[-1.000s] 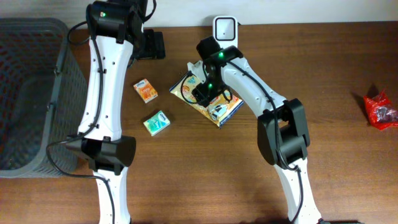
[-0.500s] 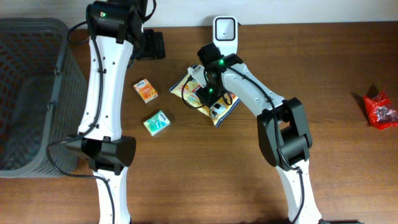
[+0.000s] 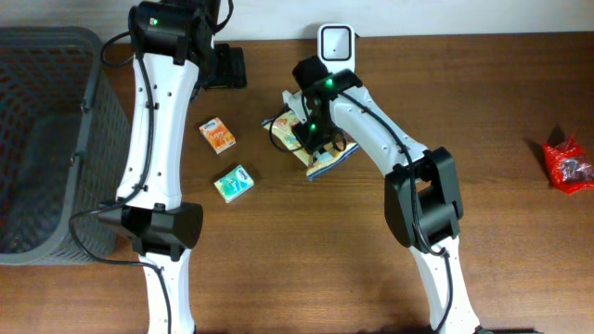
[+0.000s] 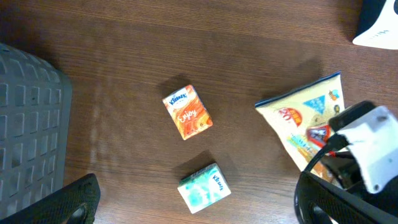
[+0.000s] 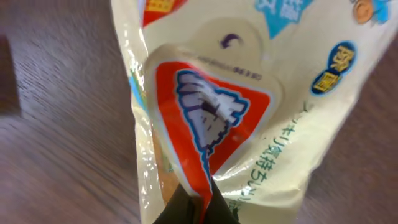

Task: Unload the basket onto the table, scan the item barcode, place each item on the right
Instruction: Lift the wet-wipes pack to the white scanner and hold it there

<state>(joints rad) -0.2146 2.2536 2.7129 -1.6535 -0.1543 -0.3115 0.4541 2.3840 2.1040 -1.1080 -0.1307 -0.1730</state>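
Note:
A cream pack of wet wipes with a red and blue logo lies on the wooden table, just in front of the white scanner (image 3: 335, 42). My right gripper (image 3: 311, 139) is down on it and shut on a pinched fold of the pack (image 5: 249, 124). In the right wrist view the black fingertips (image 5: 202, 208) meet over the red print. No barcode shows in any view. My left gripper (image 3: 225, 67) hangs open at the back left. In the left wrist view its fingers (image 4: 68, 202) stand wide apart above the table, and the pack (image 4: 305, 118) lies off to the right.
An orange tissue pack (image 3: 217, 135) and a green tissue pack (image 3: 234, 183) lie left of the wet wipes. A dark mesh basket (image 3: 46, 139) fills the far left. A red packet (image 3: 568, 162) sits at the right edge.
My right gripper has closed on the pack of wet wipes. The pack has bunched up under it and now covers less of the table. The left arm has not moved.

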